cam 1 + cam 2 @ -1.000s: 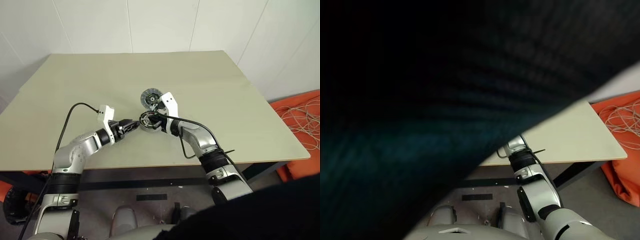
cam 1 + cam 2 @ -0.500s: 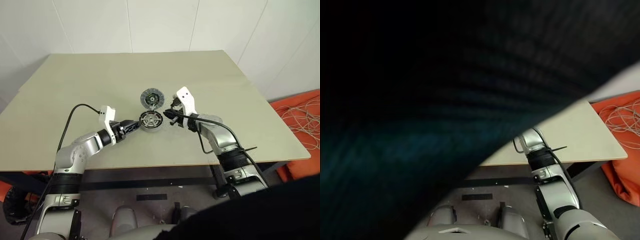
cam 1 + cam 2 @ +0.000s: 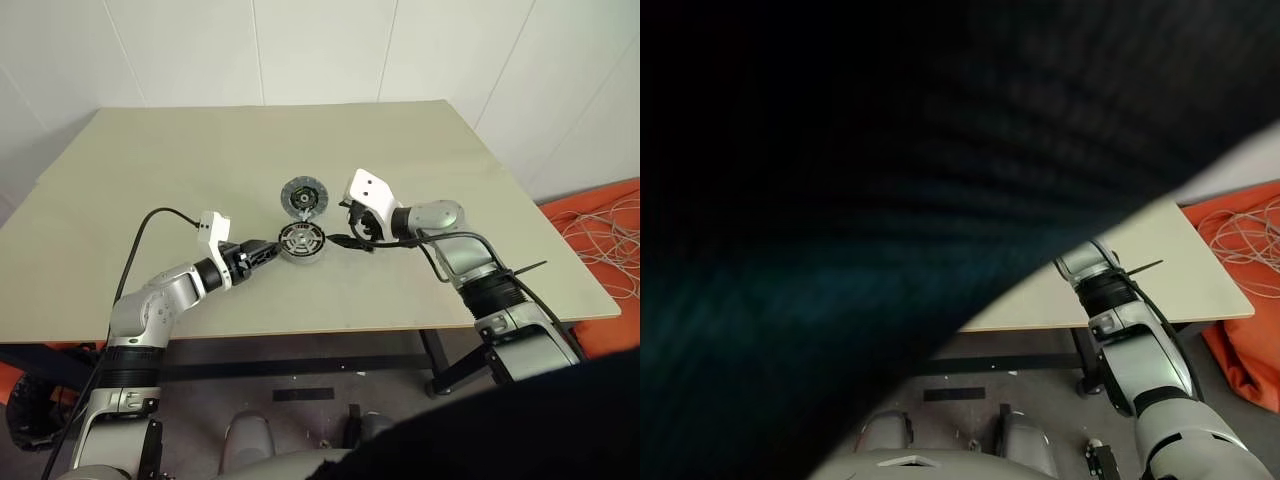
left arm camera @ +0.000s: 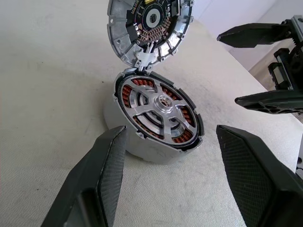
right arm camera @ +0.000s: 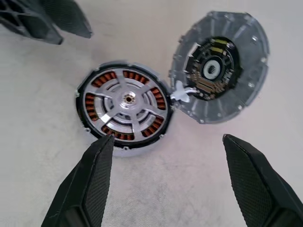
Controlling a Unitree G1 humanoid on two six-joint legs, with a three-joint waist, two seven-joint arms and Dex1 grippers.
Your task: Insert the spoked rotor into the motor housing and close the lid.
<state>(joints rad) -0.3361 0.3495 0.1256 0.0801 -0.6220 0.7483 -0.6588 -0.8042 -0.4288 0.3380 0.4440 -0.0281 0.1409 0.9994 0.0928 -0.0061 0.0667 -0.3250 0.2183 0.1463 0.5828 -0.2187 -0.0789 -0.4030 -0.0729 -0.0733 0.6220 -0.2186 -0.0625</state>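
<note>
On the left, the left gripper (image 3: 266, 251) rests with its two black fingers spread, empty, tips flanking the near-left side of the short round motor housing (image 3: 301, 241) with its ring of copper-brown windings. The silvery spoked rotor (image 4: 160, 112) with its dark rim already sits inside that housing, seemingly flush. Just behind it on the pale table (image 3: 150, 180) lies the round grey ribbed lid (image 3: 303, 196), swung open flat and hinged to the housing's far edge (circuit face up). To the right, the right gripper (image 3: 350, 228) hovers with fingers wide apart, holding nothing. The lid lies beyond and slightly left of it; the right gripper looks better placed to fold it towards the robot over the rotor.
</note>
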